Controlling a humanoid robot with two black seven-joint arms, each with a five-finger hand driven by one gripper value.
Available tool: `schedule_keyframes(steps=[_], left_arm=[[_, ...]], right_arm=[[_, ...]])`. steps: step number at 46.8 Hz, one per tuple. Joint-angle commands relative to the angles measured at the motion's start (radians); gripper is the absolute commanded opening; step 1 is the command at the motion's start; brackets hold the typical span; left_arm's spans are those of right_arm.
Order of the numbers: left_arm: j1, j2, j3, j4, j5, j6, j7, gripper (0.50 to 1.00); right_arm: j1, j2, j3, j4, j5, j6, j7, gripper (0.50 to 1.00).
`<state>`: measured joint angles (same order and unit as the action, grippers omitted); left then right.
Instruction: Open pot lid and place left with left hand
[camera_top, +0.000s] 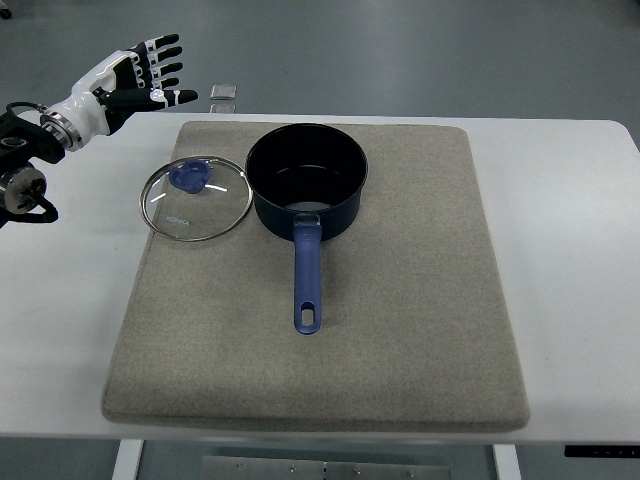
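A: Where's the lid (195, 199)?

B: Flat on the mat (400, 330), knob (189, 177) up, just left of the pot (305, 180), rim nearly touching it. The pot stands uncovered, handle (308, 285) pointing toward the robot.

A: And the hand?

B: The left hand (140, 70) hangs up and to the left of the lid, off the mat, fingers spread, holding nothing. The lid lies down and right of it.

A: So?

B: Placement looks done; I'd judge only pulling clear remains. The right arm isn't visible.

The view holds 1 pot (306, 180) with 1 blue handle (308, 280), 1 glass lid (195, 199) with 1 blue knob (189, 177), 1 grey mat (400, 300), 1 white surface (580, 250), 1 robot hand (140, 75), and 1 small grey object (223, 92) on the floor.
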<state>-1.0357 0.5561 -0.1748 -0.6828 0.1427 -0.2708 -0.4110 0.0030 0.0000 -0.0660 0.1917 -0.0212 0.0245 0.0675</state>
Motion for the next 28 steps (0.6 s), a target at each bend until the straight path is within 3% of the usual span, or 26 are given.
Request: schedule_keyframes(steps=[1, 13, 28], left_arm=[[0.002, -0.010, -0.006, 0.022, -0.003, -0.042, 0.038, 0.990], [0.026, -0.012, -0.158, 0.086, -0.094, -0.172, 0.211, 0.990], [0.046, -0.012, -0.244, 0.091, -0.396, -0.312, 0.457, 0.990]], right_arm=[[0.000, 0.000, 0.000, 0.000, 0.001, 0.000, 0.000, 0.917], [0.000, 0.000, 0.000, 0.000, 0.000, 0.000, 0.000, 0.917], [0.000, 0.000, 0.000, 0.000, 0.000, 0.000, 0.000, 0.917]])
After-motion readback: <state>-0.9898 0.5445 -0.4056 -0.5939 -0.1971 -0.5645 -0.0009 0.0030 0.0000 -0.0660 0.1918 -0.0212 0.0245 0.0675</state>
